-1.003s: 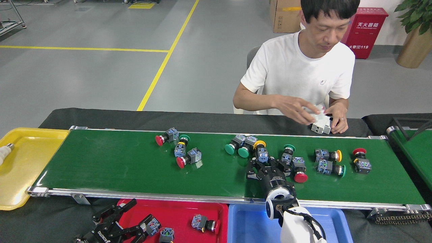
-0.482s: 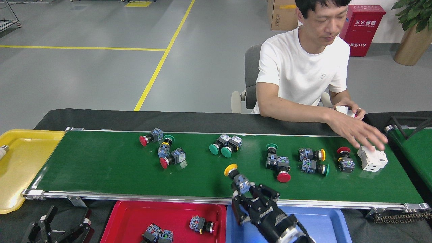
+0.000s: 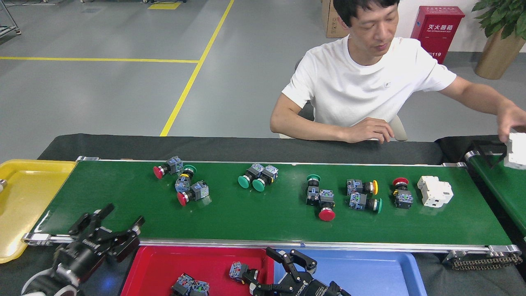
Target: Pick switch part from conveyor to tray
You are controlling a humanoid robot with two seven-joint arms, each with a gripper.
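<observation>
Your right pincer (image 3: pixel 283 267) sits low at the near edge, over the seam between the red tray (image 3: pixel 156 267) and the blue tray (image 3: pixel 370 271), its fingers spread with nothing between them. Just to its left, a switch part (image 3: pixel 240 272) lies in the red tray, touching or nearly touching the pincer's lower finger; you cannot tell which. Two more switch parts (image 3: pixel 190 285) lie together near the tray's front edge, further left.

Your left pincer (image 3: pixel 109 224) hangs at the near left corner of the conveyor (image 3: pixel 254 213), over the silver rail, its fingers spread and empty. Nearest to it on the belt is a cluster of three switch parts (image 3: pixel 183 185) with red and green caps, up and to its right, well apart from it.

Further along the belt you see a pair with green caps (image 3: pixel 257 180), then a group with a green and a red cap (image 3: pixel 320 197), a pair with yellow and green caps (image 3: pixel 363 194), a single red-capped one (image 3: pixel 402 193), and a white block (image 3: pixel 434 191) near the right end.

Across the bench a person (image 3: pixel 361 86) sits, one hand (image 3: pixel 370 132) resting on the dark cloth, the other reaching right to hold a white piece (image 3: pixel 517 154). A yellow tray (image 3: pixel 24 197) lies at the far left.
</observation>
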